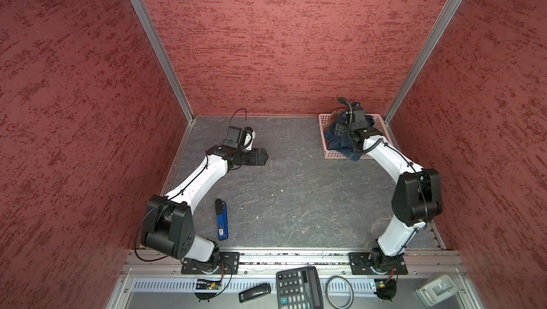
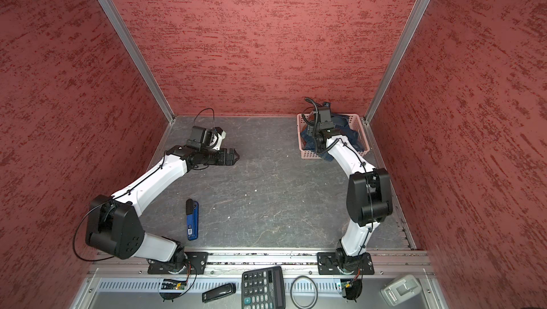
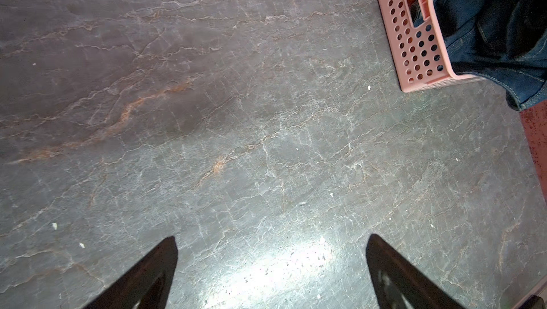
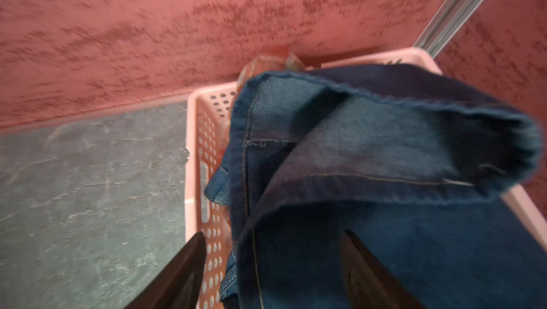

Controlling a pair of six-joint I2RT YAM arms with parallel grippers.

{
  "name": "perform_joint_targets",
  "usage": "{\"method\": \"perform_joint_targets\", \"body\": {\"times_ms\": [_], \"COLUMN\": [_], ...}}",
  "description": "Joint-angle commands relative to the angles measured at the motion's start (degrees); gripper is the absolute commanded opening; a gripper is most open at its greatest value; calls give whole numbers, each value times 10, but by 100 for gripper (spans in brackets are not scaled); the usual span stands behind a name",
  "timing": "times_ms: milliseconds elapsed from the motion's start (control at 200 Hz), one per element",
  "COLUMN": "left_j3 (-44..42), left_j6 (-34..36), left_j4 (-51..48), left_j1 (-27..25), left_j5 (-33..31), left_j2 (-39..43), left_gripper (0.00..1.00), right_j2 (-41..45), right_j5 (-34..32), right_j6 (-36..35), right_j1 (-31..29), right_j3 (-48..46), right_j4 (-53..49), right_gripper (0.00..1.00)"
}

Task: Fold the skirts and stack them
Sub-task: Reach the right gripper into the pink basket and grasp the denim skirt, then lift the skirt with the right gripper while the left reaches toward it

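We are looking down on a dark, veined stone-pattern table (image 1: pixel 296 192) walled in by red textured panels. The pink perforated basket (image 1: pixel 334 154) is sitting in the far right corner, and all the cloth we can find is lying in it. The denim skirts (image 1: pixel 333 140) are heaping up over its rim, and one dark blue hem (image 3: pixel 527 85) is hanging over the basket's near wall, its tip reaching down towards the table. We cannot tell where one denim piece ends and the next begins. At the back of the basket, against the wall, a blurred patch of something tan and orange (image 4: pixel 266 62) is peeking out from under the denim.

The right gripper (image 4: pixel 275 233) is reaching down into the basket. Its fingers (image 4: pixel 189 263) are standing apart with a raised fold of denim between them, but we cannot tell whether they are pinching it.

The left gripper (image 3: pixel 270 238) is hovering over bare table, well apart from the basket, its jaws spread wide and holding nothing.

Nearer the arm bases, a blue and black stick-shaped device (image 1: pixel 222 221) is lying flat on the table.
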State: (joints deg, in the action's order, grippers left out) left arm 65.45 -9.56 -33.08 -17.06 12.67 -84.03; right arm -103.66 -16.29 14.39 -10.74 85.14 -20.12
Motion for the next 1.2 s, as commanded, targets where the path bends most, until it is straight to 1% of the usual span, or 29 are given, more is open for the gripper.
{"method": "perform_joint_targets", "body": {"times_ms": [0,35,40,50,60,70,80,95,100,110,120,150,155,160,165,170,180,190,275,366,436,486,576,701,847,902,987,1047,1197], "left_j3": [6,6,6,6,6,5,6,6,6,5,5,5,5,5,5,5,5,5,1,1,3,11,42,123,219,239,260,281,339], "left_j6": [8,7,7,6,5,5,4,4,4,3,3,2,1,1,0,0,-1,-2,-20,-65,-105,-135,-194,-262,-303,-320,-346,-360,-393], "left_j4": [0,0,0,0,1,1,2,1,1,1,1,2,3,3,3,4,4,5,17,44,80,107,157,201,220,230,274,300,343], "left_j1": [-2,-3,-3,-2,-2,-2,-2,-3,-3,-3,-3,-4,-4,-4,-5,-5,-6,-7,-12,-26,-52,-74,-110,-156,-193,-200,-203,-204,-207], "left_j5": [12,13,13,13,12,13,14,15,16,16,16,17,17,17,17,17,17,17,27,37,44,38,48,60,61,60,78,91,112], "left_j2": [7,9,8,8,8,8,7,7,8,7,7,6,6,6,6,6,6,6,1,-9,-27,-46,-103,-203,-307,-337,-382,-416,-491], "left_gripper": [100,100,100,100,100,100,100,100,100,100,100,100,100,100,100,100,100,100,100,100,100,100,100,100,100,100,100,92,77], "right_j2": [-35,-45,-47,-49,-55,-57,-61,-65,-68,-70,-70,-79,-79,-82,-83,-83,-87,-89,-92,-59,-27,-3,41,85,90,86,81,72,32], "right_j5": [-46,-47,-47,-48,-50,-51,-55,-58,-61,-63,-65,-75,-75,-77,-78,-78,-78,-78,-78,-72,-65,-60,-53,-52,-40,-32,-14,-7,2], "right_j6": [2,-1,-1,-1,-1,-1,-2,-3,-4,-5,-6,-7,-7,-7,-7,-7,-7,-7,-6,-15,-25,-34,-54,-83,-106,-106,-105,-104,-107], "right_j1": [-2,-1,-1,-1,-1,-1,0,0,-1,0,0,0,0,1,1,1,1,2,5,4,4,4,4,4,4,4,4,4,4], "right_j3": [38,46,49,51,57,60,67,71,75,79,81,93,93,97,99,99,107,112,145,152,160,167,175,208,300,340,399,451,587], "right_j4": [0,20,23,25,27,28,30,31,34,37,38,43,43,42,42,42,40,39,24,25,14,3,-10,-30,-72,-86,-104,-123,-171], "right_gripper": [62,56,53,52,46,45,40,37,34,31,30,15,15,10,8,8,3,0,0,0,0,0,0,0,0,0,0,0,0]}}
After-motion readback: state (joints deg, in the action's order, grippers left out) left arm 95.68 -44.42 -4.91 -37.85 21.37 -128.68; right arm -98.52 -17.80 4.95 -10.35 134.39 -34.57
